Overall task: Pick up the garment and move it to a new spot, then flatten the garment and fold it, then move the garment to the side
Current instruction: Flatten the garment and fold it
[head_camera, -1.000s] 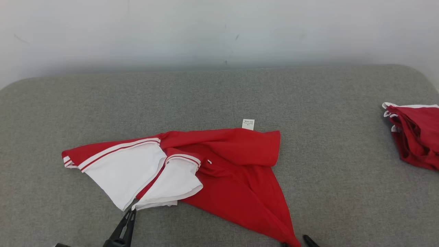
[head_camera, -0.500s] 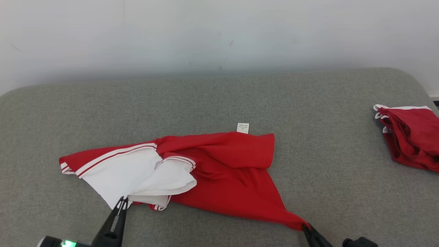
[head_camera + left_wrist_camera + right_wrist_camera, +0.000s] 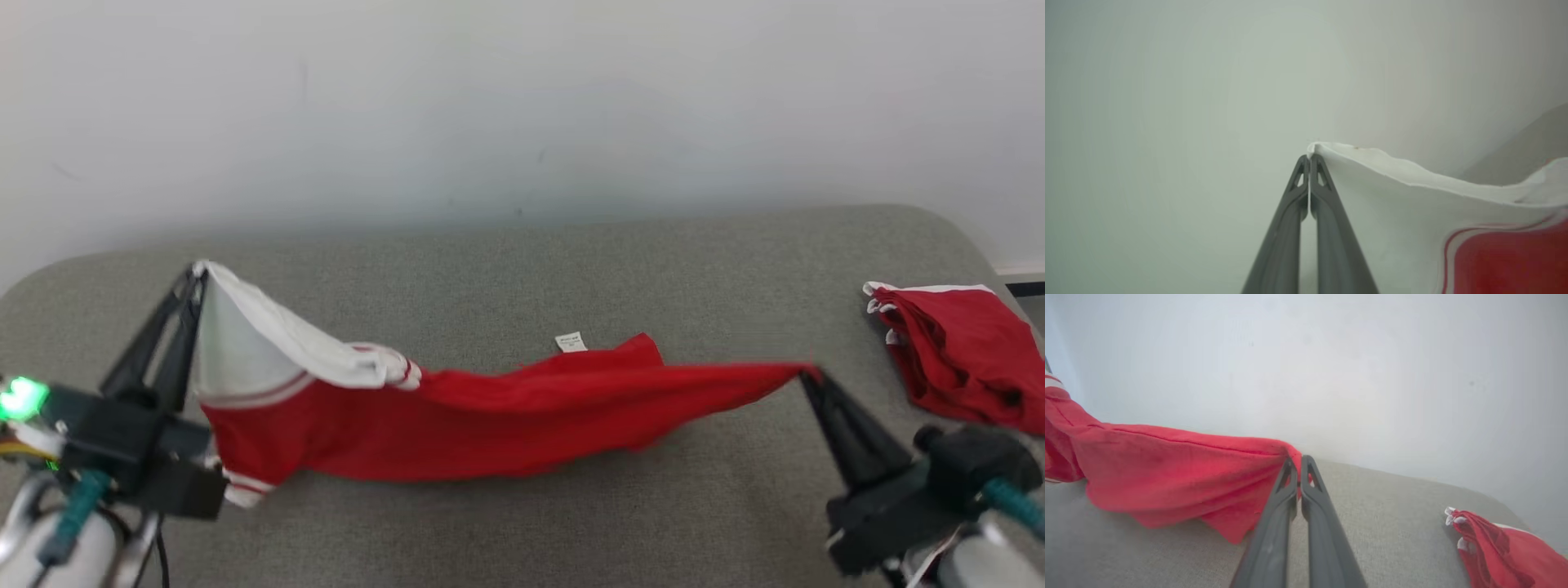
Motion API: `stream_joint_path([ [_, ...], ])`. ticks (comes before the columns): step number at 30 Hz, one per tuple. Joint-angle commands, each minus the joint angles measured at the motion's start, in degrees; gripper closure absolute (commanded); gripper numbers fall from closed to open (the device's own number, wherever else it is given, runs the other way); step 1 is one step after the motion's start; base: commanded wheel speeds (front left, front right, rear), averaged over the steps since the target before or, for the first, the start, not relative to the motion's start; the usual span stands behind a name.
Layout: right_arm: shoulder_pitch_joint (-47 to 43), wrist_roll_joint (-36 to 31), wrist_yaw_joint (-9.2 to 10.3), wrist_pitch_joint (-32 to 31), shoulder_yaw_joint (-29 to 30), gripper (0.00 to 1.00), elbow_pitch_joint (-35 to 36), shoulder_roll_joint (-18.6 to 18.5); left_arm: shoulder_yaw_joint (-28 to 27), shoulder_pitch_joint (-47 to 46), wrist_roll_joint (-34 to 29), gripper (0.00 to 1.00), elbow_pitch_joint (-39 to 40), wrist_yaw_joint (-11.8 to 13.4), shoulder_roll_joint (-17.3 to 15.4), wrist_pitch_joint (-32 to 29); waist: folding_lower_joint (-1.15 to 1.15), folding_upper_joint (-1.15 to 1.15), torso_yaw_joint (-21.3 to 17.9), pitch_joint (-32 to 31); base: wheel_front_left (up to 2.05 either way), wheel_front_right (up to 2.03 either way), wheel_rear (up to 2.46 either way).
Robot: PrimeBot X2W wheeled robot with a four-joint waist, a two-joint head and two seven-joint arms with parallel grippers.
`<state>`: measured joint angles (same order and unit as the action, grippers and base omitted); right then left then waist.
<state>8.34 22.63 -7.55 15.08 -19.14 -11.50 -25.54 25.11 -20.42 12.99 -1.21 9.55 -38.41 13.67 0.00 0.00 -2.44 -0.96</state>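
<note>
The left tool (image 3: 197,273) is clamped on a white corner of the red-and-white garment (image 3: 506,420). The right tool (image 3: 809,375) is clamped on a red corner. The garment hangs stretched between them, low over the grey surface (image 3: 506,531).

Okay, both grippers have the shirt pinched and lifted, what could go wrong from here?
1. The left gripper and right gripper each pinch only a thin corner of the shirt at their tips; a tug might slip it free.
2. The shirt's middle sags low over the cushion, so it may drag and bunch when moved.
3. The red pile lies near the right gripper; a swing that way could snag it.
</note>
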Motion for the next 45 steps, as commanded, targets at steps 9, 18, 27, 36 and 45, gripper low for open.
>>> stream_joint_path([
  [9, 13.53, 2.72, 0.15, 0.06, -1.28, 1.00, 4.55, -10.09, -3.43, -12.50, 5.92, 1.00, 1.95, -6.54, -1.56, -2.39, 0.00, 0.00, -0.79, -2.56, 0.00, 0.00, 0.00],
  [18, 27.40, 6.33, 0.15, -2.71, -4.39, 1.00, 6.85, -18.12, -3.12, -25.60, 5.07, 1.00, 3.02, -11.09, -3.00, -5.73, 0.00, 0.00, -1.15, -4.28, 0.00, 0.00, 0.00],
  [27, 34.28, 13.66, 0.15, -5.08, -5.94, 1.00, 5.43, -22.11, -2.99, -35.70, 5.67, 1.00, -0.56, -13.86, -2.46, -6.34, 0.00, 0.00, -1.11, -4.77, 0.00, 0.00, 0.00],
  [36, 38.15, 19.41, 0.15, -9.61, -9.30, 1.00, 4.46, -24.00, -1.42, -42.51, 7.12, 1.00, -5.90, -15.37, -0.13, -6.41, 0.00, 0.00, -1.47, -3.02, 0.00, 0.00, 0.00],
  [45, 50.07, 22.46, 0.15, -17.91, -18.22, 1.00, -3.65, -18.90, 9.25, -54.77, 4.85, 1.00, -19.27, -16.83, 3.16, -7.84, 0.00, 0.00, -2.55, 5.67, 0.00, 0.00, 0.00],
])
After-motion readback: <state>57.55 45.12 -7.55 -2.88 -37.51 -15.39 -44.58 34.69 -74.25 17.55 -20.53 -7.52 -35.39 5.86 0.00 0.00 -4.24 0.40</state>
